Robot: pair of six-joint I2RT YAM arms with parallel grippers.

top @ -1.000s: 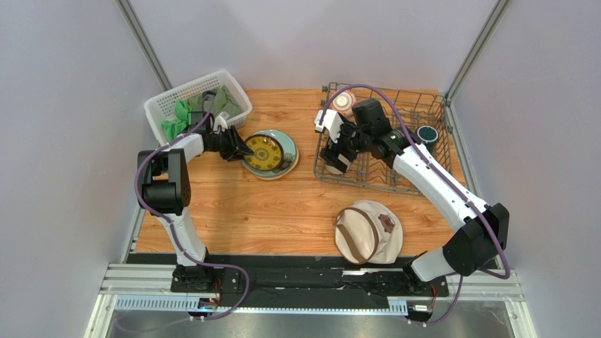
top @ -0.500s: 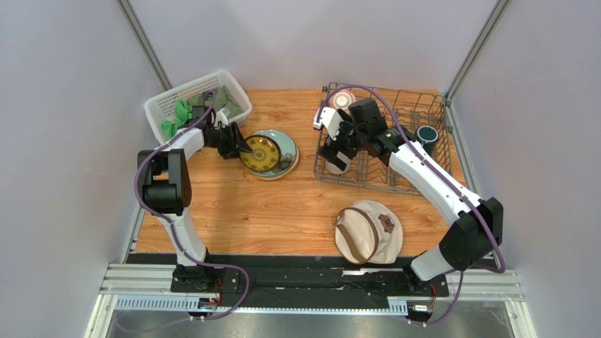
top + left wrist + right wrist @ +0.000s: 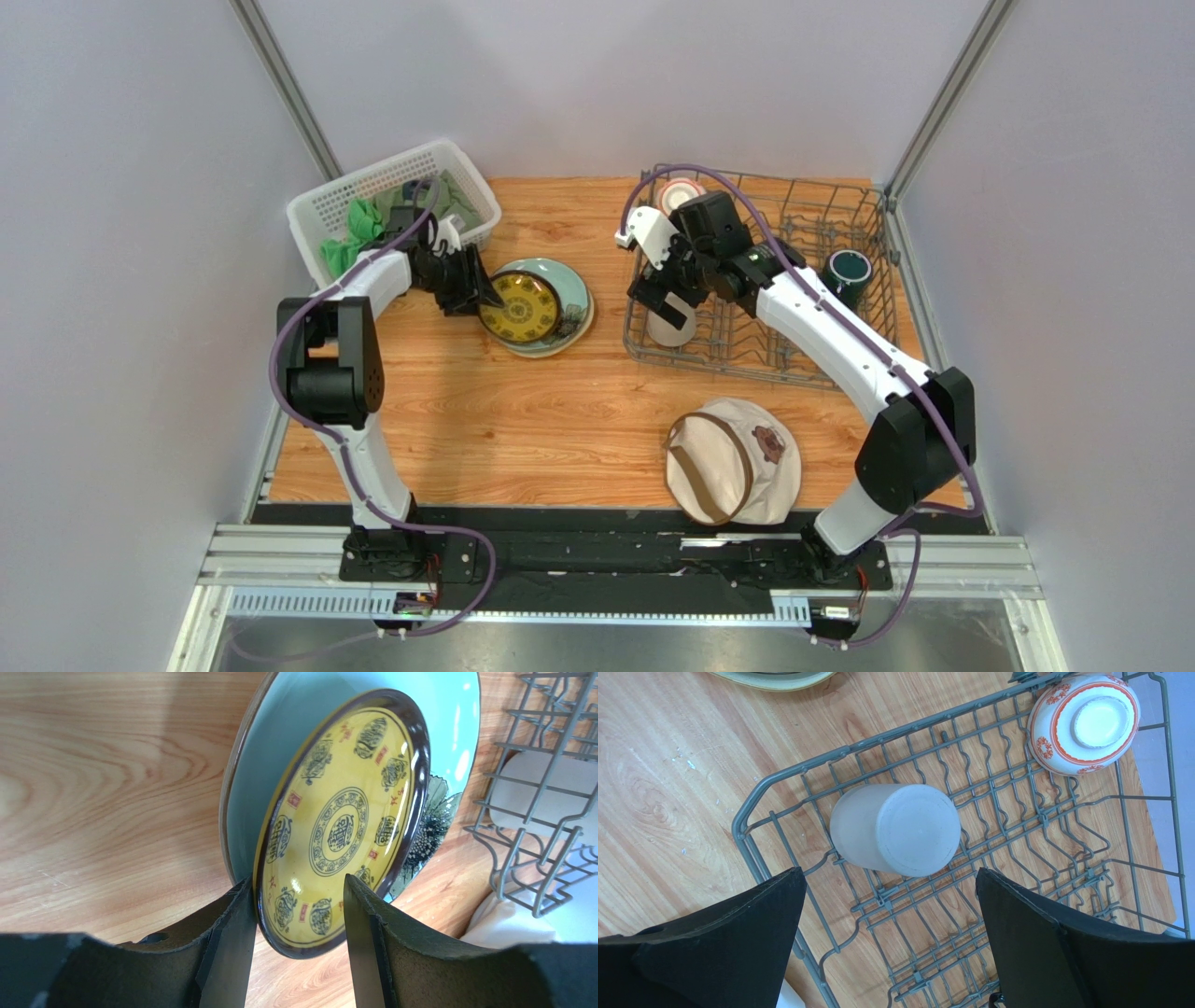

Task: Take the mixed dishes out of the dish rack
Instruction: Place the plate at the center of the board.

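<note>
My left gripper has its fingers on either side of the near rim of the small dark yellow-patterned plate. The plate lies on the pale green plate. The pale green plate has a dark drawing. My right gripper is wide open above the dish rack, over the upturned beige tumbler. The red-and-white bowl and the dark green mug stand in the rack.
A white lattice basket with green cloths stands at the back left, just behind my left wrist. A round beige hat lies on the wood in front of the rack. Grey walls and metal posts close in the sides.
My right gripper has moved left and back over the rack, so the tumbler now shows below it. My left wrist has shifted slightly back. The plates have barely moved.
</note>
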